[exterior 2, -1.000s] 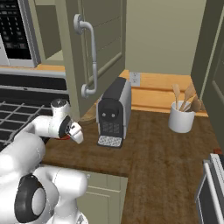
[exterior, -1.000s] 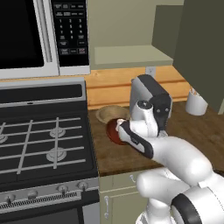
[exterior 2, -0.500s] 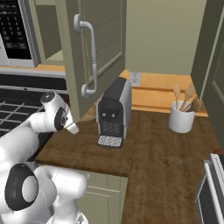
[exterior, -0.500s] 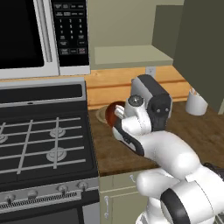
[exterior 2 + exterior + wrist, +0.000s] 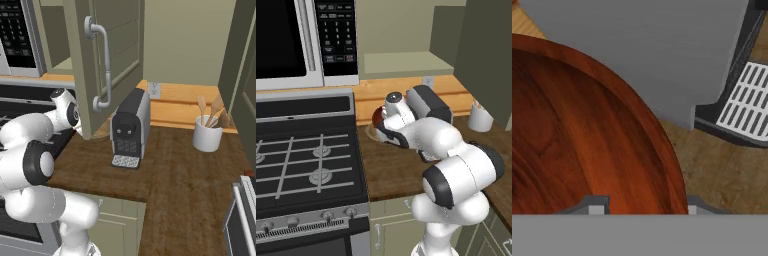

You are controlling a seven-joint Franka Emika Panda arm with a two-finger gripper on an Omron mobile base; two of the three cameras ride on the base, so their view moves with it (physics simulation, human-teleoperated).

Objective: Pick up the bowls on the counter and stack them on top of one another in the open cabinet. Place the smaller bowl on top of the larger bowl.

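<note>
Your claw (image 5: 642, 207) is clamped on the smaller bowl's (image 5: 587, 135) rim, one finger inside, one outside. Bowl's raised above the counter (image 5: 398, 170), beside the coffee machine (image 5: 129, 129), stove (image 5: 303, 160) left.

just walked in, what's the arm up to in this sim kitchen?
The white arm is carrying the smaller reddish-brown bowl above the counter next to the stove. In the hand view, the gripper has one fingertip inside the rim and one outside, so it looks clamped on the bowl. The larger tan bowl sits on the counter under it, not yet stacked. The cabinet door stands open over the coffee machine.
</note>
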